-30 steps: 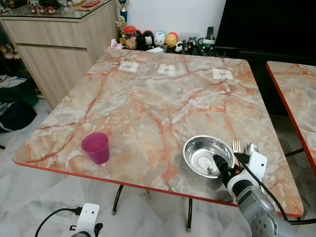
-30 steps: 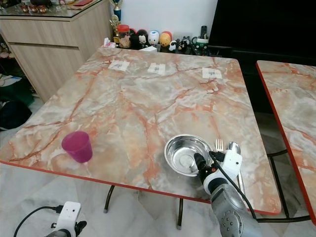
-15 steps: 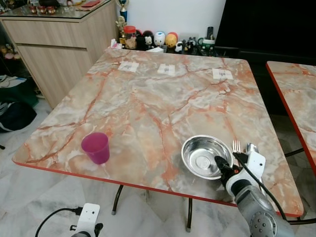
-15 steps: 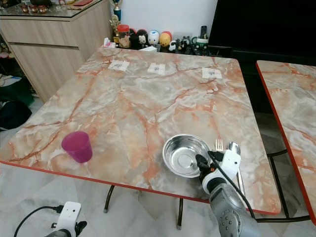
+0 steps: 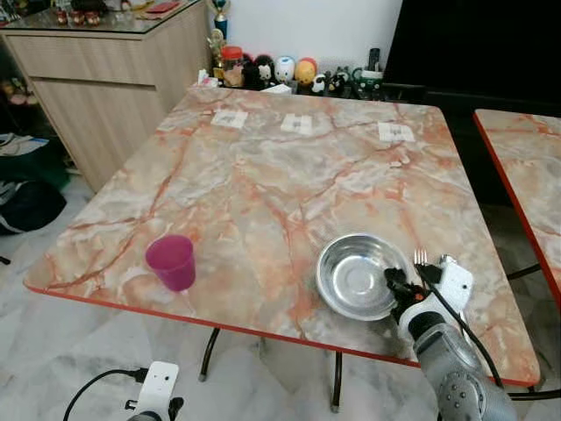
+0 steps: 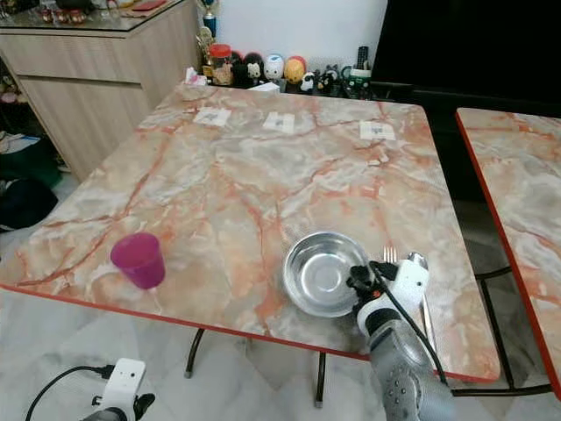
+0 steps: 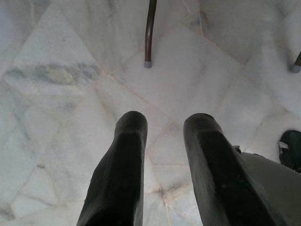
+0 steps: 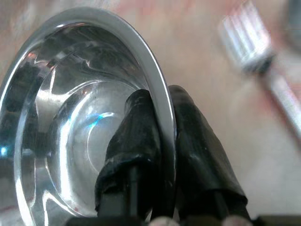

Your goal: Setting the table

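A steel bowl is being lifted, tilted, off the marble table near its front right edge. My right gripper is shut on the bowl's near right rim, one finger inside and one outside. A fork and a spoon lie just right of the bowl, partly hidden by my wrist. A purple cup stands upright near the front left edge. My left gripper hangs open above the floor, nothing between its fingers.
Three paper slips lie along the table's far side. Figurines and jars line the back wall. A wooden cabinet stands at far left. A second marble table is at the right. A table leg stands on the tiled floor.
The right gripper has moved the steel bowl a little to the left and farther from the fork. The left arm and the cup stay put.
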